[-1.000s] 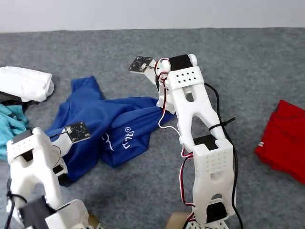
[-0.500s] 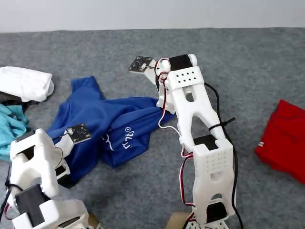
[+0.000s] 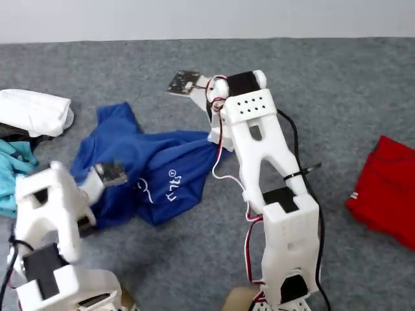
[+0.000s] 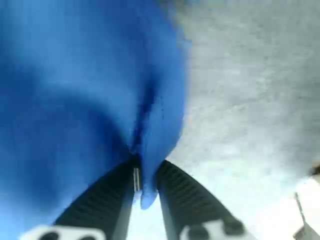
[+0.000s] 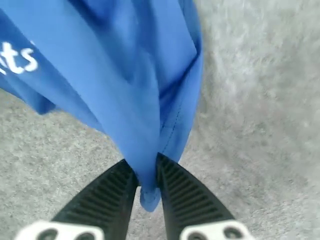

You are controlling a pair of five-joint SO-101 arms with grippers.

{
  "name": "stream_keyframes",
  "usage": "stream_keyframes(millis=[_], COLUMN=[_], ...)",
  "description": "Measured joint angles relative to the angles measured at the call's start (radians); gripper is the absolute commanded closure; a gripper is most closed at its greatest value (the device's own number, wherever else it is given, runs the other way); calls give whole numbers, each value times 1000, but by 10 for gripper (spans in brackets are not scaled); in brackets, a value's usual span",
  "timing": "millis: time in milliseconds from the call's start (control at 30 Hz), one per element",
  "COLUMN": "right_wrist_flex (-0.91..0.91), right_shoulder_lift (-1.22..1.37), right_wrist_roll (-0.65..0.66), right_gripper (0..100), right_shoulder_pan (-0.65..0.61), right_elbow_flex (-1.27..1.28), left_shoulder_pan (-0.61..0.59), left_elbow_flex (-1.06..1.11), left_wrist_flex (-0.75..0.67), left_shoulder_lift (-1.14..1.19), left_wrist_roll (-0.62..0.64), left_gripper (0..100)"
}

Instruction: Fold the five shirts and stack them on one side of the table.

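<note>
Left gripper (image 4: 144,187) pinched tight on fold of blue shirt (image 3: 155,172); right gripper (image 5: 147,187) clamped on its right edge. Shirt crumpled, left of centre. White shirt (image 3: 35,111) far left, red shirt (image 3: 386,191) right.

Grey felt-covered table (image 3: 343,84), plain pale wall (image 3: 194,19) along its far edge
</note>
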Motion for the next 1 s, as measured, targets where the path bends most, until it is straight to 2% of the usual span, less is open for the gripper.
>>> stream_keyframes(millis=[167, 300, 400, 600, 767, 1000], right_wrist_flex=[0, 2, 3, 6, 9, 11], right_shoulder_lift=[-44, -71, -124, -275, -425, -638], right_wrist_roll=[0, 0, 0, 0, 0, 0], right_gripper=[989, 989, 989, 989, 989, 989], right_shoulder_pan=[-11, -11, -11, -6, 25, 114], right_elbow_flex=[0, 0, 0, 0, 0, 0], left_shoulder_pan=[12, 37, 51, 52, 52, 54], left_elbow_flex=[-213, -295, -333, -466, -585, -674], left_wrist_flex=[193, 284, 318, 330, 269, 29], left_shoulder_lift=[-55, -155, -255, -446, -559, -664], left_wrist_roll=[3, 5, 28, 178, 367, 643], left_gripper=[998, 998, 998, 998, 998, 998])
